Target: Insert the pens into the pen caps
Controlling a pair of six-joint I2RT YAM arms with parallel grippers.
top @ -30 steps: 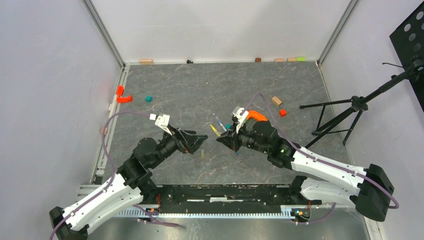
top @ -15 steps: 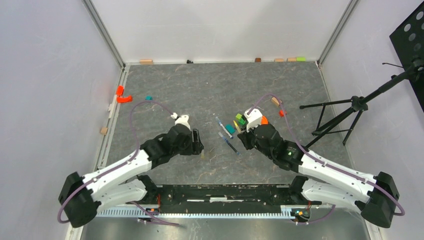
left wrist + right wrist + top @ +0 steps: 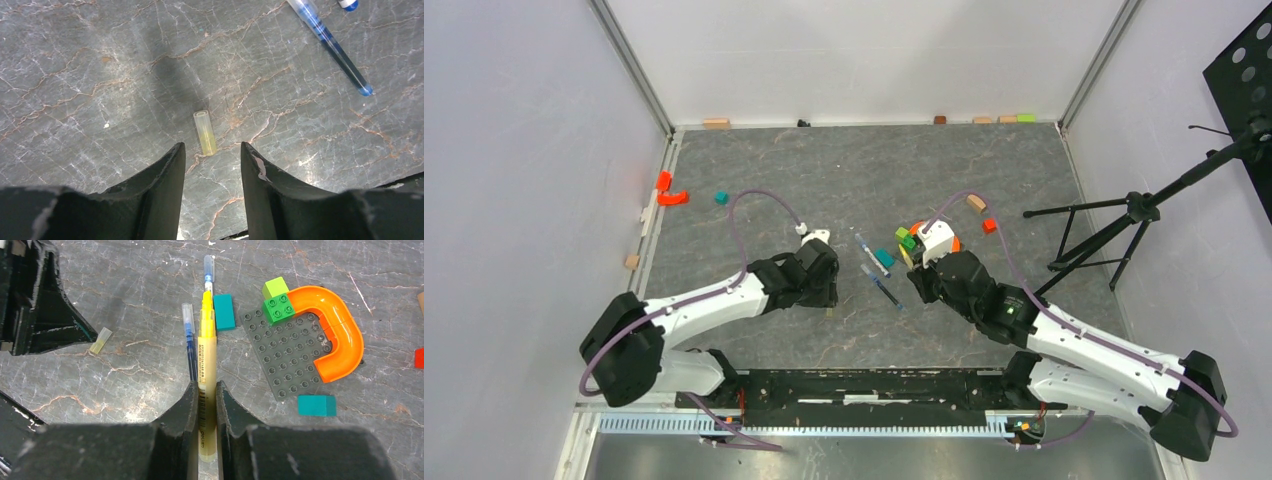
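Observation:
A short pale yellow pen cap [image 3: 205,132] lies flat on the grey marble floor, just ahead of my left gripper [image 3: 212,147]. That gripper is open, one fingertip on each side of the cap's near end and not touching it. My right gripper [image 3: 205,385] is shut on a yellow pen [image 3: 206,350], its bare tip pointing away from me. The same cap [image 3: 101,340] shows at the left in the right wrist view, beside the left fingers [image 3: 55,315]. Two blue pens [image 3: 864,248] [image 3: 886,290] lie on the floor between the arms.
A grey studded plate [image 3: 290,355] carries an orange arch [image 3: 332,330] and a green brick [image 3: 276,300]. Teal blocks [image 3: 223,311] [image 3: 315,405] lie close by. Red pieces [image 3: 669,192] sit far left, small blocks line the back wall, and a black tripod [image 3: 1124,215] stands at right.
My left arm moved down over the yellow cap, and its jaws narrowed. My right gripper drew back to the right, still holding the yellow pen.

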